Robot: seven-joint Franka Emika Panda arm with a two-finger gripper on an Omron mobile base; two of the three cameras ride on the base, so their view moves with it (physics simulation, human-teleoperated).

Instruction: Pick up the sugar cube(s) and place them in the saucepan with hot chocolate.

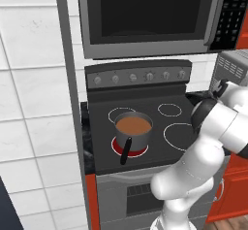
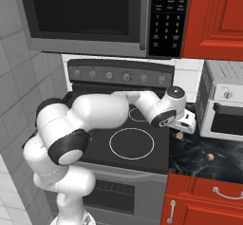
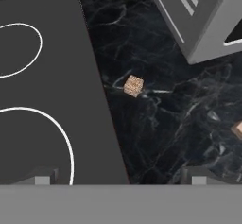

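One sugar cube (image 3: 133,85) (image 2: 179,135), tiny and tan, lies on the black marble counter just right of the stove edge. A second sugar cube (image 2: 210,157) (image 3: 237,129) rests farther right, nearer the counter front. My gripper (image 2: 184,128) (image 3: 120,179) hovers right above the first cube, open, with nothing between its fingertips (image 3: 42,178). The grey saucepan (image 1: 133,129) with its black handle stands on the stove's front left burner, which glows red, and holds reddish-brown hot chocolate (image 1: 133,124). In the right base view my arm hides the pan.
A grey toaster oven (image 2: 222,106) (image 3: 203,15) stands on the counter close behind the cubes, toward the right. The black stove top (image 3: 47,76) lies to the left, with a microwave (image 2: 95,15) above it. Red cabinets (image 2: 209,195) sit under the counter.
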